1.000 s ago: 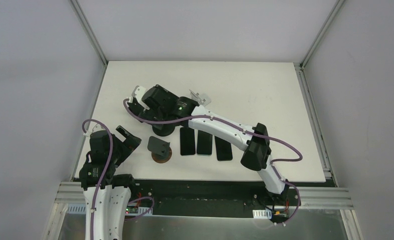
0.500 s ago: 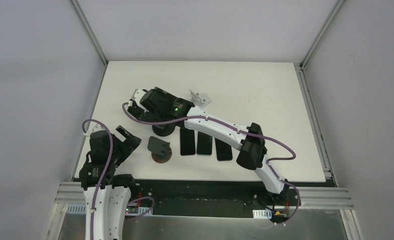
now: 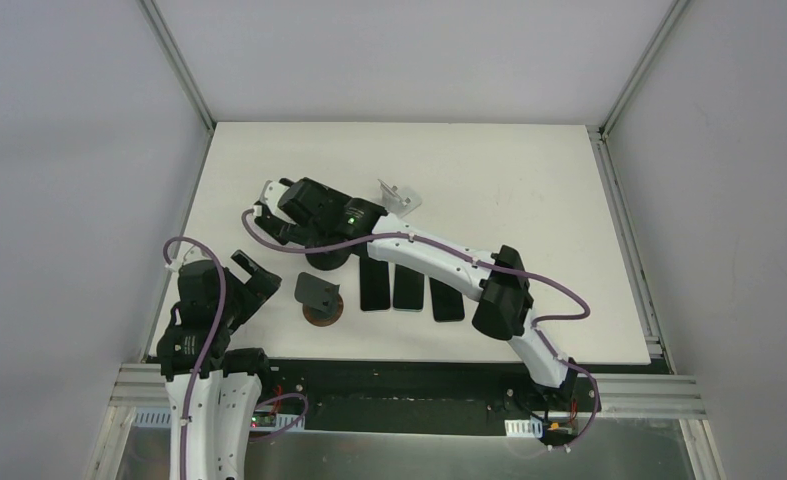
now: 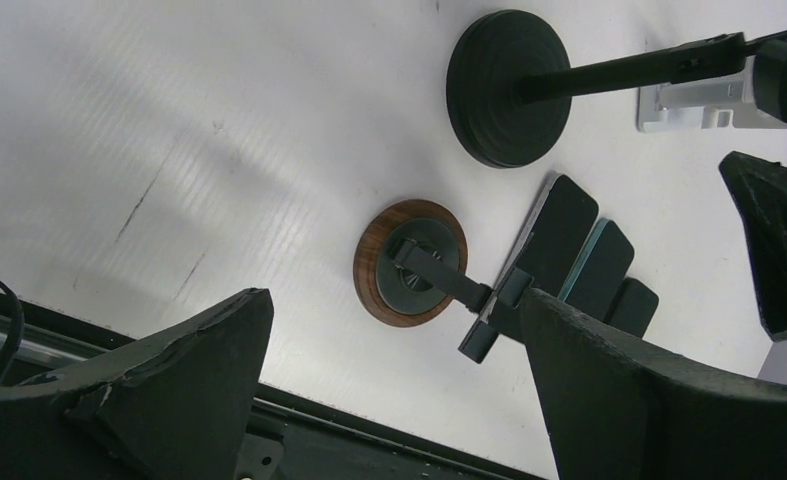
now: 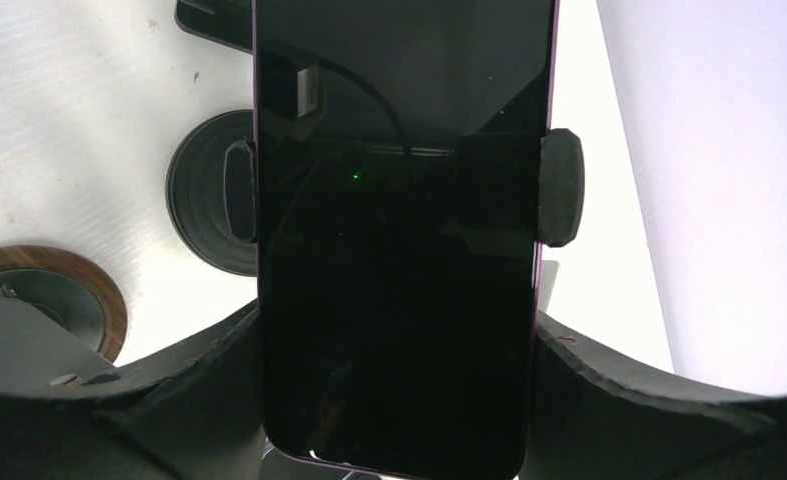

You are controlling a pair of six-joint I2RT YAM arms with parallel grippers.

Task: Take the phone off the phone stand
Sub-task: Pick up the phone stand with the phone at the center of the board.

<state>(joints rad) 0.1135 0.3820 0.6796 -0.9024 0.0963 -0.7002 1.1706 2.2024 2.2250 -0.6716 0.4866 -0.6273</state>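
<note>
Filling most of the top view, a white rectangular table (image 3: 529,200) carries everything. The white-and-black right arm (image 3: 449,262) stretches across it toward the far left, and its right hand (image 3: 272,208) sits around the dark-screened, purple-edged phone (image 5: 399,300). Its black fingers (image 5: 199,380) lie against the phone's two long edges, no gap showing. The phone stands upright in the black phone stand with a round base (image 4: 494,85) – the stand's side clamps (image 5: 561,187) grip it at mid-height. At the near left edge the left hand (image 4: 394,300) hovers with its jaws wide apart, holding nothing. Three dark flat phones (image 3: 406,287) lie side by side near the middle. Just beside them sits a smaller black holder on a round wooden base (image 4: 409,262). A small white bracket (image 3: 399,194) rests farther back.
</note>
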